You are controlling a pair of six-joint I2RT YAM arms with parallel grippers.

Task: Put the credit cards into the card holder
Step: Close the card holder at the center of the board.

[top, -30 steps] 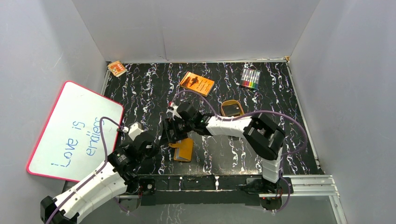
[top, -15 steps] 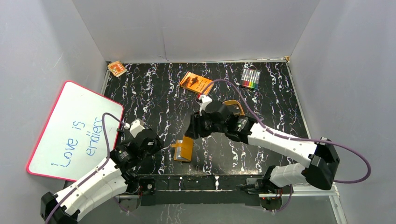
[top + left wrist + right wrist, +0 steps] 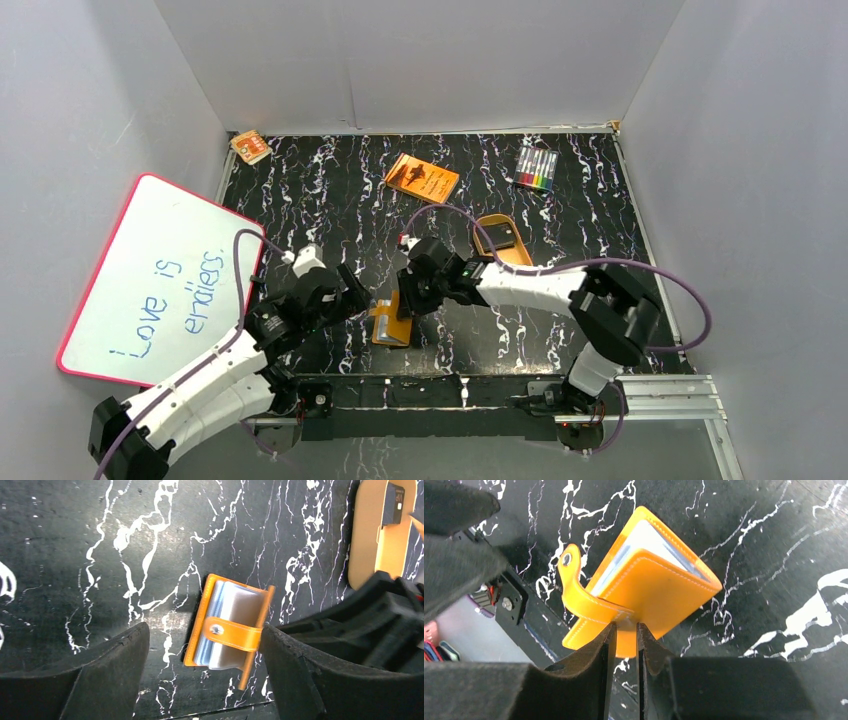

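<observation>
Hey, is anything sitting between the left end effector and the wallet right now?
Nothing visible. The wallet lies straight ahead of the open left end effector; the right end effector touches the wallet's cover.

Twin white-and-black bench arms are showing off their purple wiring.

The left arm and right arm are wearing glossy white shells between bulky black joint housings, a purple cable looping loosely along each. The left hand and right hand are showing matte black, wedge-shaped fingers, with a small white block sitting at each wrist.
</observation>
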